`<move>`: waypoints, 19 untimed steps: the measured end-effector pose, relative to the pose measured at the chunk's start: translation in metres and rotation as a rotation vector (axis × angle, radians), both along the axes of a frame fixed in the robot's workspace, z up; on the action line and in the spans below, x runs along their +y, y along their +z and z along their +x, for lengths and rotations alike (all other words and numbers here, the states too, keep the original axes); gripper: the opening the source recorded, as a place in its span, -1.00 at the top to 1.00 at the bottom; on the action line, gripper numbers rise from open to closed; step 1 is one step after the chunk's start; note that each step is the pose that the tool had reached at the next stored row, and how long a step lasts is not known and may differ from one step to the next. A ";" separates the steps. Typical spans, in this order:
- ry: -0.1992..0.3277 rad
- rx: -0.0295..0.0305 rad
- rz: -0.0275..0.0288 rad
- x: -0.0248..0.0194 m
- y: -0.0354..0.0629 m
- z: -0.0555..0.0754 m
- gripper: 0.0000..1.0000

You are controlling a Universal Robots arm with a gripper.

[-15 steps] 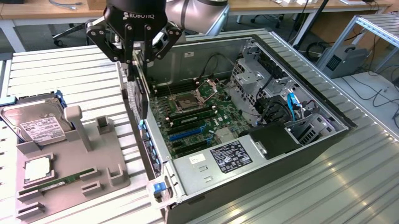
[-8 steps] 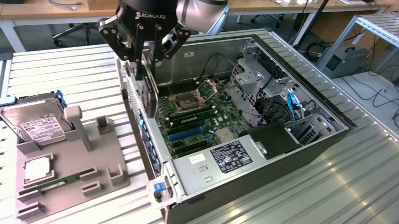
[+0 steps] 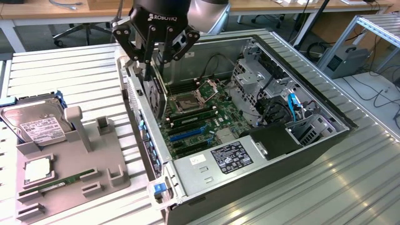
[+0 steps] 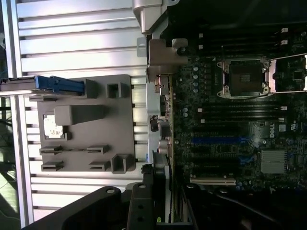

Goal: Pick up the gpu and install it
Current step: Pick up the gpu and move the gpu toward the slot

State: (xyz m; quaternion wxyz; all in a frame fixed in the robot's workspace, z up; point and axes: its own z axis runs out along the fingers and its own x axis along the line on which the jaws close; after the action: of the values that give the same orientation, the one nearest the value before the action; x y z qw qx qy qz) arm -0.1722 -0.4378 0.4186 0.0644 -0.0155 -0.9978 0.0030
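Note:
The gpu (image 3: 155, 93), a thin black card, hangs on edge from my gripper (image 3: 151, 60), which is shut on its upper edge. The card's lower end dips inside the open computer case (image 3: 312, 93), close to the case wall on the exterior view's left and above the motherboard (image 3: 194, 117). The blue expansion slot (image 3: 185, 134) lies lower on the board, apart from the card. In the wrist view a black finger (image 4: 139, 203) shows beside the card's thin edge (image 4: 171, 203), with the motherboard (image 4: 225, 158) and its blue slot (image 4: 218, 140) beyond.
A grey fixture tray (image 3: 69, 183) lies on the exterior view's left with a silver hard drive (image 3: 40, 126), a processor chip (image 3: 37, 169) and a green memory stick (image 3: 56, 185). Inside the case are the empty processor socket (image 3: 185, 102), drive cages (image 3: 250, 79) and cables (image 3: 293, 105).

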 end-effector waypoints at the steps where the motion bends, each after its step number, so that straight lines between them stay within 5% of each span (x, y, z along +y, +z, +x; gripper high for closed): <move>1: 0.000 0.0019 0.0000 -0.0001 -0.0005 0.002 0.46; 13: 0.000 0.0207 0.0000 -0.0011 -0.0060 0.024 0.46; 19: 0.000 0.0209 -0.0001 -0.0010 -0.0059 0.024 0.46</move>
State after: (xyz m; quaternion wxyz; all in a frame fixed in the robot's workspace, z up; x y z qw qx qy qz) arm -0.1481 -0.4389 0.4127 0.0748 -0.0155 -0.9971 0.0032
